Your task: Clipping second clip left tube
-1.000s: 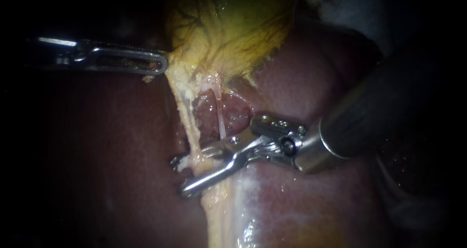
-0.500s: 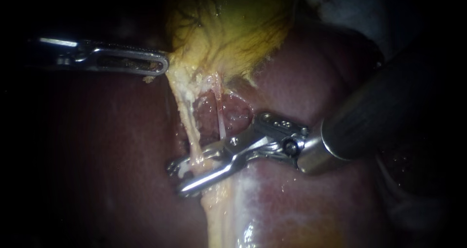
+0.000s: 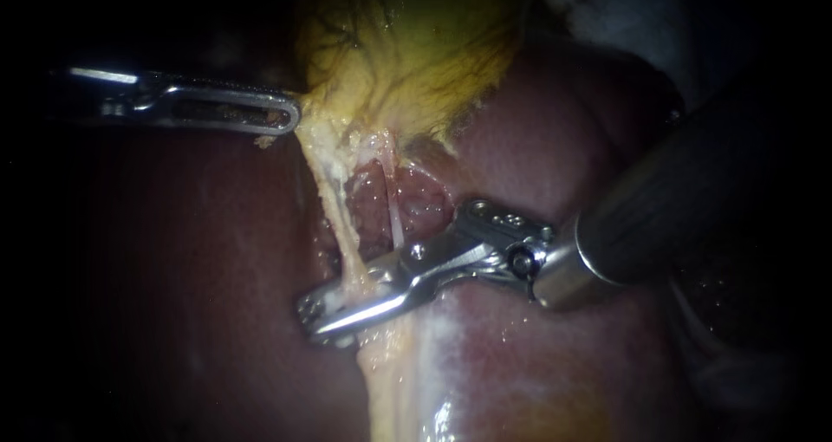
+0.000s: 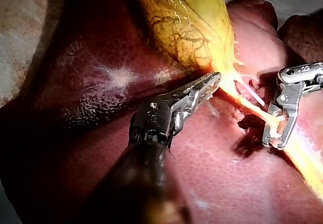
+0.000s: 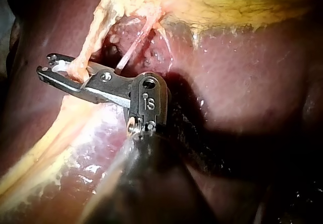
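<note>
**Endoscope view.** The right instrument has its tool closed to a narrow slit across the left tube, gripping it from both sides below the gallbladder. A thinner tube runs beside it over the liver. The left instrument holds the gallbladder's edge.

**Left wrist view.** Shows what the endoscope hides: both halves of the left tool pinched on the gallbladder's narrow end.

**Right wrist view.** The left tube crosses the right tool near its tip.
</note>
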`<state>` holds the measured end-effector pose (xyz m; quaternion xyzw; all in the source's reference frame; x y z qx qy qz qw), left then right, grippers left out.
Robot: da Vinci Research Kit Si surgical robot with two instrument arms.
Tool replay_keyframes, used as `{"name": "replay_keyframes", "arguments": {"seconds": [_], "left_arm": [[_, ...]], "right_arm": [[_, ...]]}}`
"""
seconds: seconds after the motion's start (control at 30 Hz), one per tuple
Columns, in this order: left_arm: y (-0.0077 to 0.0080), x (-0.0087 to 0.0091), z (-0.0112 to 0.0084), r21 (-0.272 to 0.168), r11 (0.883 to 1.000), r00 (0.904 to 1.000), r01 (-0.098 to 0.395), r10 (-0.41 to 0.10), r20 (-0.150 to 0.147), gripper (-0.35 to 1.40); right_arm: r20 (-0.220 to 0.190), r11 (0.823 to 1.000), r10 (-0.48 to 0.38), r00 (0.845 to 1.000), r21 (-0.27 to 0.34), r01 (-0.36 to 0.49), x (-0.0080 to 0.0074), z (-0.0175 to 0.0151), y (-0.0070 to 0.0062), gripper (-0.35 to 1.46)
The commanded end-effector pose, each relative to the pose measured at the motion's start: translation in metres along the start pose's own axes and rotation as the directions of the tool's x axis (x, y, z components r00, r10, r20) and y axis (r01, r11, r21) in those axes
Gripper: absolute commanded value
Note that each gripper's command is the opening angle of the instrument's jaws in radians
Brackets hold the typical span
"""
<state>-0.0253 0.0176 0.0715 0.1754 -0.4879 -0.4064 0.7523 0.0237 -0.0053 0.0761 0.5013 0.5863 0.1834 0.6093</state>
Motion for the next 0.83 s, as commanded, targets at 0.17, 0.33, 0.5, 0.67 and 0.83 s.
{"name": "replay_keyframes", "arguments": {"seconds": [0.17, 0.33, 0.5, 0.67, 0.83], "left_arm": [[0.0, 0.0, 0.0, 0.0, 1.0, 1.0, 0.0, 0.0, 0.0, -0.35], [0.0, 0.0, 0.0, 0.0, 1.0, 1.0, 0.0, 0.0, 0.0, -0.35], [0.0, 0.0, 0.0, 0.0, 1.0, 1.0, 0.0, 0.0, 0.0, -0.35], [0.0, 0.0, 0.0, 0.0, 1.0, 1.0, 0.0, 0.0, 0.0, -0.35], [0.0, 0.0, 0.0, 0.0, 1.0, 1.0, 0.0, 0.0, 0.0, -0.35]], "right_arm": [[0.005, 1.0, 0.001, 1.0, -0.004, -0.001, 0.0, 0.0, -0.0001, -0.35], [0.005, 1.0, 0.001, 1.0, -0.004, -0.001, 0.0, 0.0, -0.0001, -0.35], [0.005, 1.0, 0.001, 1.0, -0.003, -0.001, 0.0, -0.0001, -0.0001, -0.35], [0.005, 1.0, 0.001, 1.0, -0.003, -0.001, 0.0, -0.0001, -0.0002, -0.35], [0.006, 1.0, 0.001, 1.0, -0.003, -0.001, -0.0001, -0.0001, -0.0002, -0.35]]}}
